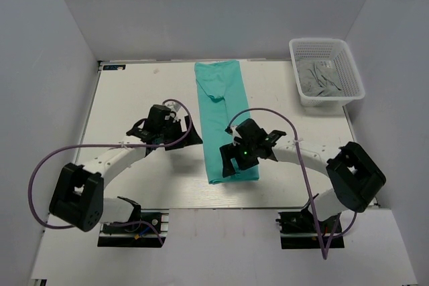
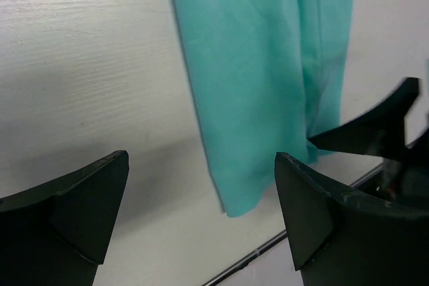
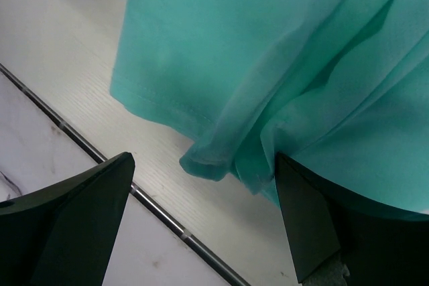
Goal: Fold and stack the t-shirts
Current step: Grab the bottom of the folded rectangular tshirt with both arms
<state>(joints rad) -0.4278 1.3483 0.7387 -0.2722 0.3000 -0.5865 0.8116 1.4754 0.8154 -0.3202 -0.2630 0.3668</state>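
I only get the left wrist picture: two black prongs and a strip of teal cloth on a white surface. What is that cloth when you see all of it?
Observer: It is a teal-green t-shirt, folded lengthwise into one long narrow strip. It runs from the far edge of the table toward the arms, with the collar at the far end.
Visitor: Are there more shirts waiting somewhere?
Observer: A white mesh basket stands at the far right corner with grey cloth bunched inside. I cannot tell whether that cloth is a shirt.
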